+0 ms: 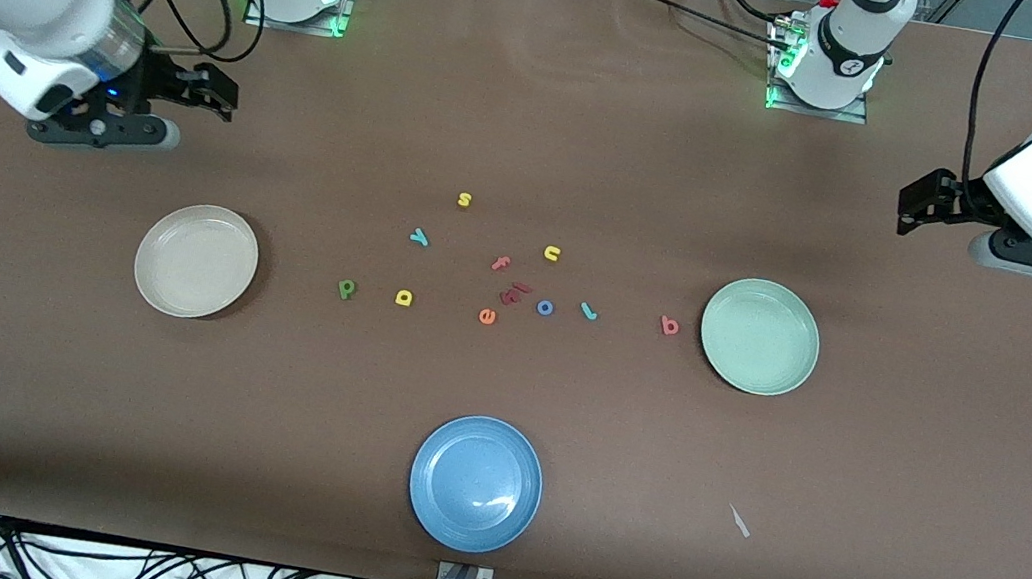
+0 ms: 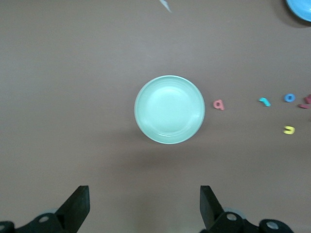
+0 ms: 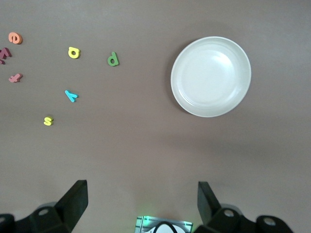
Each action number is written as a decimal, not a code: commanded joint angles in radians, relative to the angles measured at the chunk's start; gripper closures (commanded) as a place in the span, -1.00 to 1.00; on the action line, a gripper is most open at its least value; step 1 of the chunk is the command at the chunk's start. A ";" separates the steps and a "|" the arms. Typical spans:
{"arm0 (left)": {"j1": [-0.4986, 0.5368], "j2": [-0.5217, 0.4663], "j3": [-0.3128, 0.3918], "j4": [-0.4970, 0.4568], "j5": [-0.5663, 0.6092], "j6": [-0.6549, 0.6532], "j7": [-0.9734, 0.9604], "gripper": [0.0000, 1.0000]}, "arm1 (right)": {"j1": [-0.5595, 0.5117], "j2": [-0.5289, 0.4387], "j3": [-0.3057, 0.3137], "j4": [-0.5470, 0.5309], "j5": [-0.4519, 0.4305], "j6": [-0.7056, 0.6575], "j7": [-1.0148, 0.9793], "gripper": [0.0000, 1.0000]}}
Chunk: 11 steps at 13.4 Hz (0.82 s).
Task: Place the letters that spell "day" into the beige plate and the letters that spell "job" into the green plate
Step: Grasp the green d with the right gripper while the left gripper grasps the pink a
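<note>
The beige plate [image 1: 196, 261] [image 3: 211, 76] lies toward the right arm's end and the green plate [image 1: 760, 336] [image 2: 169, 109] toward the left arm's end. Both hold nothing. Between them lie the green d [image 1: 346, 288] [image 3: 112, 59], yellow a [image 1: 404, 297] [image 3: 73, 52], teal y [image 1: 420, 237] [image 3: 71, 95], blue o [image 1: 545, 308] [image 2: 289, 97], teal j [image 1: 589, 312] [image 2: 264, 101] and salmon b [image 1: 669, 326] [image 2: 218, 104]. The b lies beside the green plate. My right gripper [image 1: 219, 91] [image 3: 143, 191] and left gripper [image 1: 913, 206] [image 2: 145, 194] hang open and hold nothing, each over bare table at its own end.
A blue plate [image 1: 476, 483] sits near the table's front edge. Among the task letters lie a yellow s [image 1: 464, 199], yellow n [image 1: 552, 253], reddish f [image 1: 501, 263], orange e [image 1: 487, 317] and dark red pieces [image 1: 516, 293]. A small white scrap [image 1: 739, 521] lies nearer the camera than the green plate.
</note>
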 commanded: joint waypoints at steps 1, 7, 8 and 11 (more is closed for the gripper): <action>-0.002 0.042 0.004 0.032 -0.031 -0.019 0.020 -1.00 | 0.052 0.084 -0.006 0.003 0.015 0.071 0.012 -1.00; -0.071 0.269 -0.010 0.048 -0.025 0.004 0.015 -1.00 | 0.080 0.217 -0.006 -0.026 0.013 0.261 0.012 -1.00; -0.077 0.316 -0.012 0.055 -0.025 0.012 0.014 -1.00 | 0.080 0.240 -0.006 -0.035 0.013 0.307 0.010 -1.00; -0.123 0.414 -0.013 0.061 -0.029 0.115 0.004 -1.00 | 0.088 0.299 -0.006 -0.089 0.010 0.465 0.001 -1.00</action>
